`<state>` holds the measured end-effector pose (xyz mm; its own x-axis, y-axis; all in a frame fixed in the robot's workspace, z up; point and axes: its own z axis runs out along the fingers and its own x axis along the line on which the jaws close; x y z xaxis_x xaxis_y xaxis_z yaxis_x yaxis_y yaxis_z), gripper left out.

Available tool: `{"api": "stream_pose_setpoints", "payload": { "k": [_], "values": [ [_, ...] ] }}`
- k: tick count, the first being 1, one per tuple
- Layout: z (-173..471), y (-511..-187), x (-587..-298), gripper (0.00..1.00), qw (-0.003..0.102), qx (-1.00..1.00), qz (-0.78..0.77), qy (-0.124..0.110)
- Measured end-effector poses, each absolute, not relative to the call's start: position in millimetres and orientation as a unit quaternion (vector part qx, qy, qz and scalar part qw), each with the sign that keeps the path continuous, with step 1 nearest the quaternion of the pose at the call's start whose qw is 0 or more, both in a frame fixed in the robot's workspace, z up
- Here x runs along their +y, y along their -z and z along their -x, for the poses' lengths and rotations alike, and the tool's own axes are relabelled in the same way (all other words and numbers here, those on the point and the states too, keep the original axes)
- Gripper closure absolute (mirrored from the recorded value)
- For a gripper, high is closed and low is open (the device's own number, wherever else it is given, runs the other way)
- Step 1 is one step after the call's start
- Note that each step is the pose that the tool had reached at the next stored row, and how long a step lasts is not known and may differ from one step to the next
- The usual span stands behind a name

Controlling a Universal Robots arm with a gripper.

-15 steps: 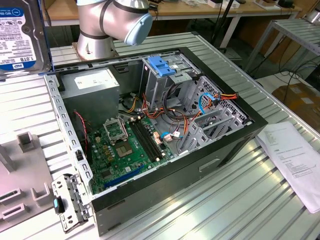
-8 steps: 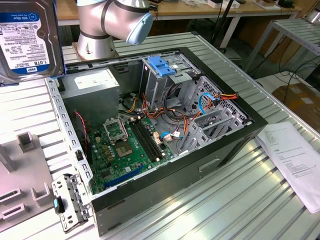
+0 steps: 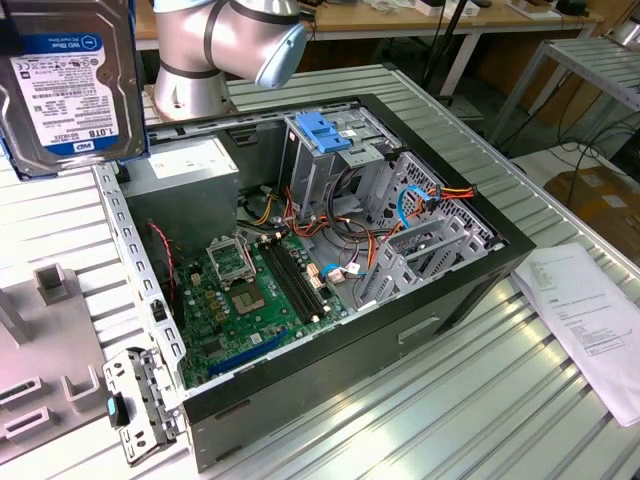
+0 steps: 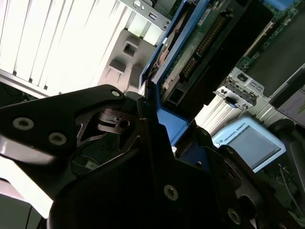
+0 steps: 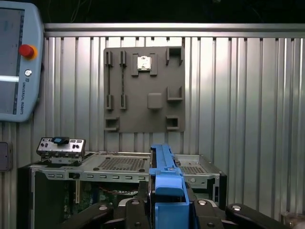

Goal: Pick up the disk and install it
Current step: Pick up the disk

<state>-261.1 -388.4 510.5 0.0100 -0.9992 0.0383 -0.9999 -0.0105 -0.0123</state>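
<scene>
Gripper [image 5: 167, 202] clamped tight on the bright blue carrier rail of the disk [image 3: 68, 82], a flat silver hard drive with a white-and-blue label. Gripping the rail probably leaves the drive body free for sliding in. Disk hangs in the air, at the exterior view's left of the open black computer case [image 3: 330, 390], well apart from its grey metal drive cage [image 3: 300, 170]; not yet installed.

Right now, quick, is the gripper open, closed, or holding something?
Gripper: closed, holding the disk.
</scene>
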Motion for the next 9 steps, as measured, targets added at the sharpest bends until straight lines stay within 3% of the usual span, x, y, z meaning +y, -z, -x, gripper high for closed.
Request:
{"api": "stream_pose_setpoints", "payload": {
  "k": [9],
  "values": [
    [244.5, -505.2, -390.8, 0.63, 0.005, -0.703, -0.71, -0.023]
  ]
}}
